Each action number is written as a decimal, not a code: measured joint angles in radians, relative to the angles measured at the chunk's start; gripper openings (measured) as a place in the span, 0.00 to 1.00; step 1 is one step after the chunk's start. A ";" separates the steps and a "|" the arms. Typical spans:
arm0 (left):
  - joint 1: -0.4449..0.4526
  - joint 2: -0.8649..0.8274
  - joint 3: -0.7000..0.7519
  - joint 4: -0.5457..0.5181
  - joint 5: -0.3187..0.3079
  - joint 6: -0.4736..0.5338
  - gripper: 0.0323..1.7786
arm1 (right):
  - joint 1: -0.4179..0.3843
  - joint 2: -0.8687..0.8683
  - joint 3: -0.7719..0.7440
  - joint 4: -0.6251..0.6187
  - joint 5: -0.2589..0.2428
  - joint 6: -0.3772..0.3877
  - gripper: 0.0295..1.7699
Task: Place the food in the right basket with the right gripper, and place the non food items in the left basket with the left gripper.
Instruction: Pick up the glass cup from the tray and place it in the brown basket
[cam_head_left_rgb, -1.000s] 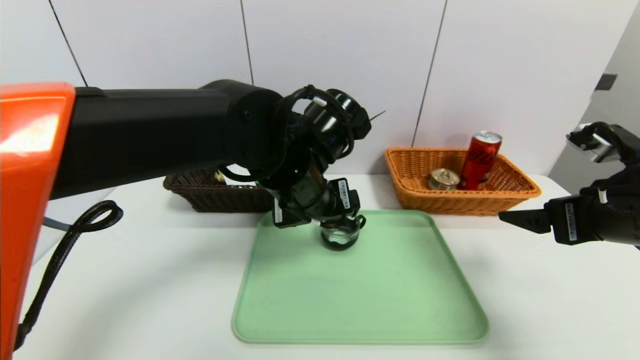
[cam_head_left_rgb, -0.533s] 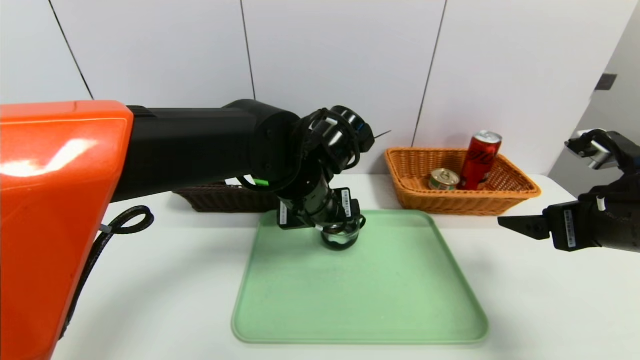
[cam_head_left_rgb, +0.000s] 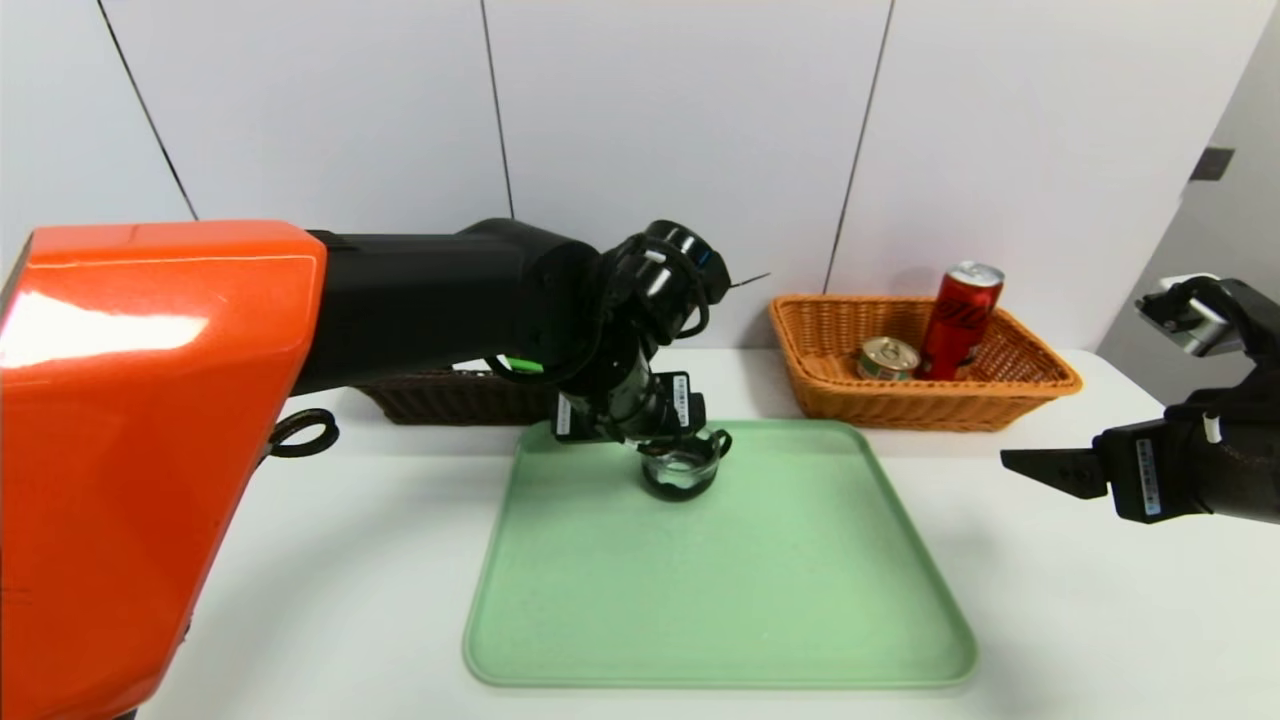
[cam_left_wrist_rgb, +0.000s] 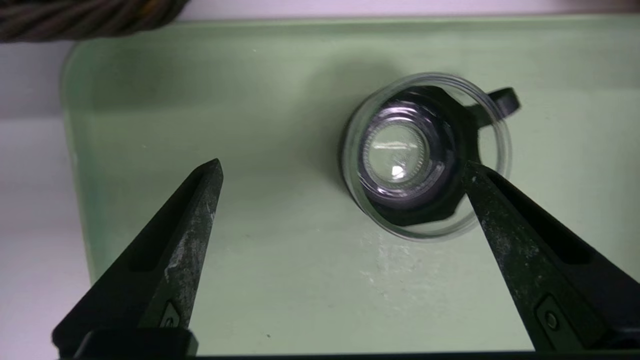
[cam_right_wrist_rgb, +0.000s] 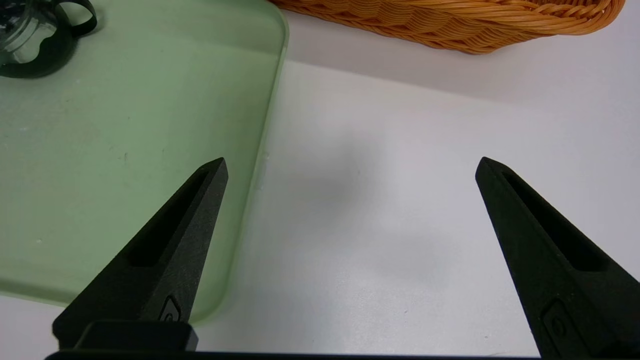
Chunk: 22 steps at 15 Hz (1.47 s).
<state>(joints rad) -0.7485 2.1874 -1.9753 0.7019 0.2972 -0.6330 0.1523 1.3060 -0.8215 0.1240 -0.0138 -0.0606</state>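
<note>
A small dark glass cup (cam_head_left_rgb: 683, 472) stands upright at the back of the green tray (cam_head_left_rgb: 720, 600). My left gripper (cam_head_left_rgb: 670, 447) hangs open just above it. In the left wrist view the cup (cam_left_wrist_rgb: 425, 155) sits off to one side of the left gripper (cam_left_wrist_rgb: 341, 165), and one fingertip (cam_left_wrist_rgb: 480, 190) overlaps its rim. The orange basket (cam_head_left_rgb: 1010, 385) holds a red can (cam_head_left_rgb: 958, 320) and a round tin (cam_head_left_rgb: 888, 358). My left arm hides most of the dark brown basket (cam_head_left_rgb: 440, 398). My right gripper (cam_head_left_rgb: 1030, 465) is open and empty, right of the tray.
The white table (cam_head_left_rgb: 1050, 620) lies all round the tray. In the right wrist view the right gripper (cam_right_wrist_rgb: 351, 161) hovers over bare table beside the tray edge (cam_right_wrist_rgb: 272, 100), with the orange basket (cam_right_wrist_rgb: 450, 22) beyond. A dark basket corner (cam_left_wrist_rgb: 85, 20) shows past the tray.
My left arm has swung further in and down, bringing its gripper closer over the cup. The right gripper has sunk slightly. The cup has not moved.
</note>
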 joint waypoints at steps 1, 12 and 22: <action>0.006 0.009 0.000 -0.002 0.015 0.005 0.95 | 0.001 -0.002 0.003 0.000 0.001 0.000 0.97; 0.014 0.064 0.000 -0.046 0.021 0.037 0.95 | 0.001 -0.004 0.013 -0.001 0.004 0.002 0.97; 0.007 0.081 0.000 -0.056 0.008 0.052 0.95 | 0.000 -0.004 0.027 0.000 0.004 0.000 0.97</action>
<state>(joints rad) -0.7413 2.2687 -1.9757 0.6464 0.3049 -0.5806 0.1528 1.3017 -0.7947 0.1240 -0.0096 -0.0611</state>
